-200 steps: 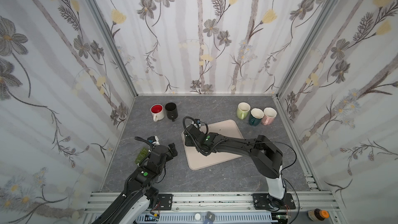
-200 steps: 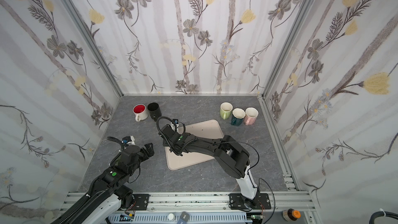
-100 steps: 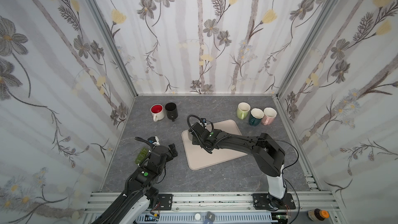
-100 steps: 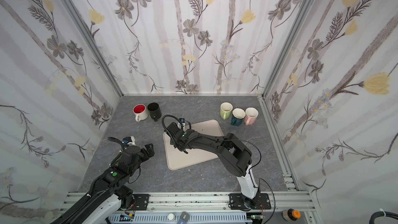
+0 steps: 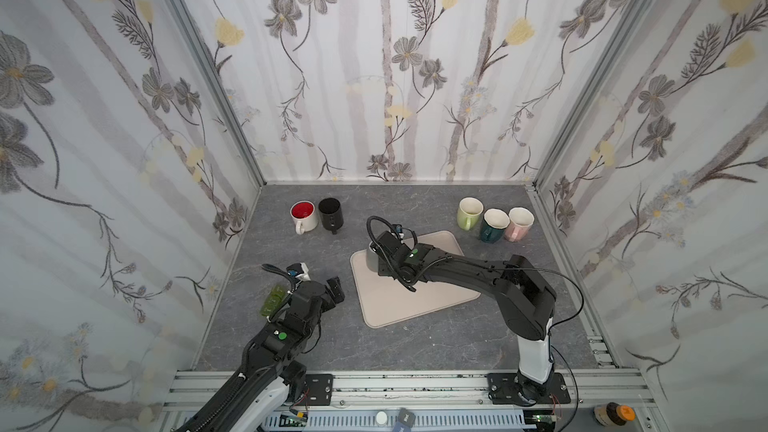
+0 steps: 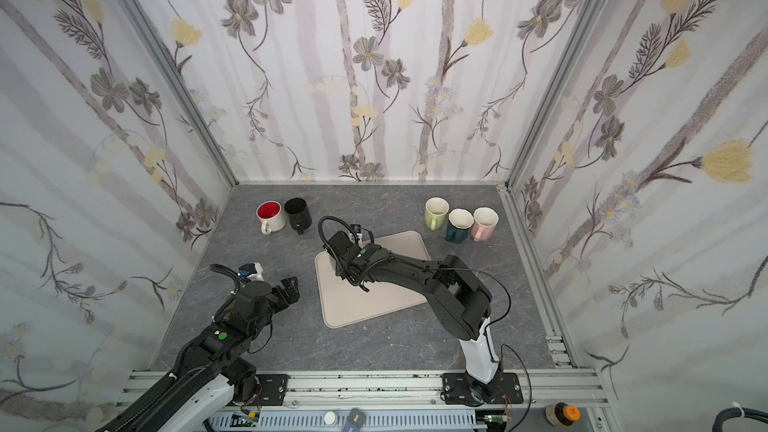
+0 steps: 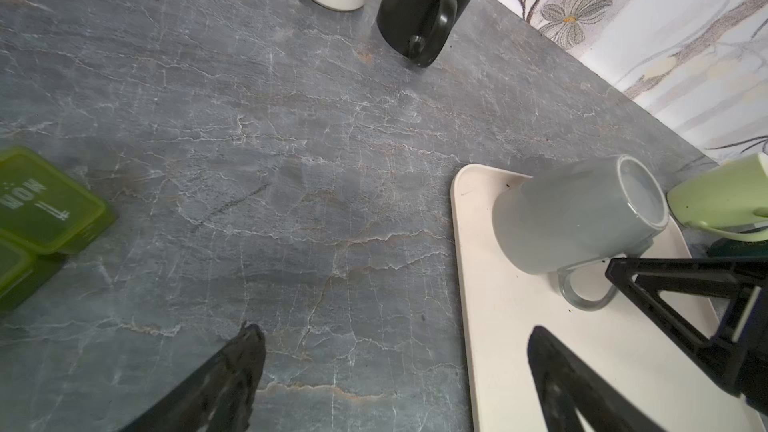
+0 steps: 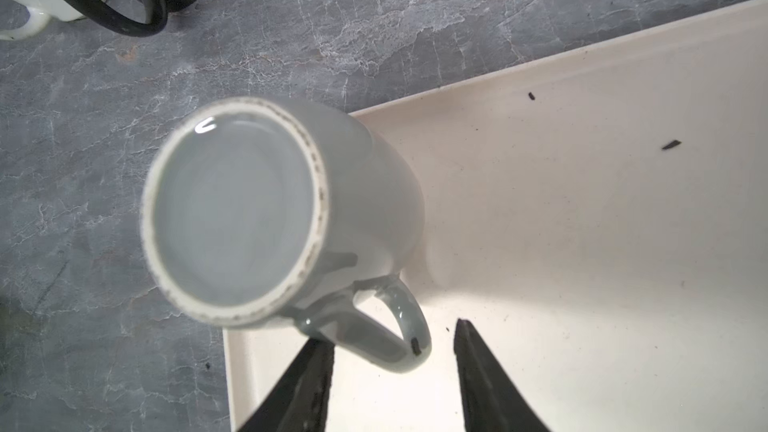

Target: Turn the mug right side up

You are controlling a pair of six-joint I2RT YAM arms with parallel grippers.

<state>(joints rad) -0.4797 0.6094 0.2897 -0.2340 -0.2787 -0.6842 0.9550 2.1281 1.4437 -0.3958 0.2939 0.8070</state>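
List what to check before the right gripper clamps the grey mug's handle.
1. Grey mug is upside down, base up, on the tray: ok.
2. Handle lies between the right gripper fingers: ok.
3. Firm grip on the handle: not ok. The jaws are open, and one finger stands apart from the handle.
4. Left gripper is out of the way: ok. It is open, over the table beside the tray.
5. Room to flip: probably ok. The black mug stands apart.
6. Mug rim sits flat at the tray's corner: cannot tell.
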